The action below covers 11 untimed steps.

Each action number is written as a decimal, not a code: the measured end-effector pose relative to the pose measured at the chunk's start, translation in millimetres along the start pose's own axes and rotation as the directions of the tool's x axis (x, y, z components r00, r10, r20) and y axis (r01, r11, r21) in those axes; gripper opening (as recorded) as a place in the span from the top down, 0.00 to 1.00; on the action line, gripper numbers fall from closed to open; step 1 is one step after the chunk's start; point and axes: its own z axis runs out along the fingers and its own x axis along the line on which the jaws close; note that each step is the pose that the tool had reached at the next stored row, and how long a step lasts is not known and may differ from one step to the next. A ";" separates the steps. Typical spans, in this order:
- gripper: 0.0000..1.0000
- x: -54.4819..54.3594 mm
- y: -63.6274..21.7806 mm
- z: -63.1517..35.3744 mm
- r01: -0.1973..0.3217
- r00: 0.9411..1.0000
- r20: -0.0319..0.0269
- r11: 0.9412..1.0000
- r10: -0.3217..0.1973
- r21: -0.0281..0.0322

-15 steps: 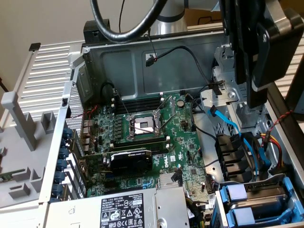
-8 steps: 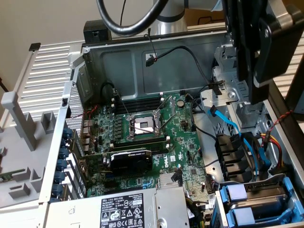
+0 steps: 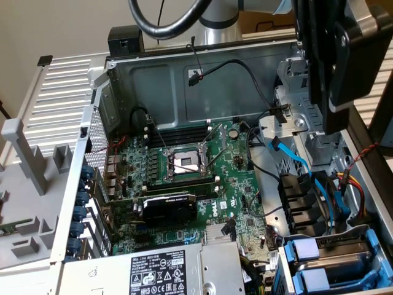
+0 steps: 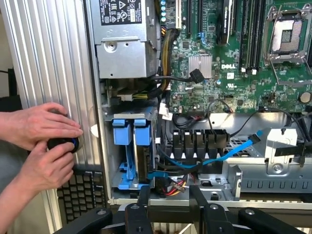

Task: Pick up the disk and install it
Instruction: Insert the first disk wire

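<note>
Two bright blue carrier frames [image 4: 131, 132] stand side by side in the drive cage at the corner of the open computer case, and the disk's grey metal edge [image 4: 139, 163] shows between them. In the exterior view these blue carriers [image 3: 310, 253] lie at the lower right, with the grey disk [image 3: 344, 261] between them. My gripper [image 4: 170, 207] hangs above the case, apart from the carriers. It is open, and its two black fingers [image 4: 144, 202] have nothing between them. The arm's black tool head [image 3: 334, 61] is at the exterior view's upper right.
A person's two hands [image 4: 41, 146] hold a small black and blue object over the ribbed metal tabletop beside the case. The silver power-supply box [image 4: 124, 41] sits beside the drive cage. Blue data cables [image 4: 229, 151], black cables and the motherboard [image 3: 184, 178] fill the case floor.
</note>
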 end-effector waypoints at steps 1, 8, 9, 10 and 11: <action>0.55 0.0 0.1 0.5 -0.010 1.000 -0.002 1.000 0.010 -0.001; 0.55 -2.2 -3.9 6.7 -0.046 0.999 -0.007 0.999 0.046 -0.004; 0.55 -3.0 -5.7 7.6 -0.047 0.999 -0.007 0.999 0.047 -0.004; 0.55 -3.8 -7.8 8.7 -0.048 0.999 -0.007 0.999 0.048 -0.004; 0.55 -4.8 -9.9 9.7 -0.048 0.999 -0.007 0.999 0.048 -0.004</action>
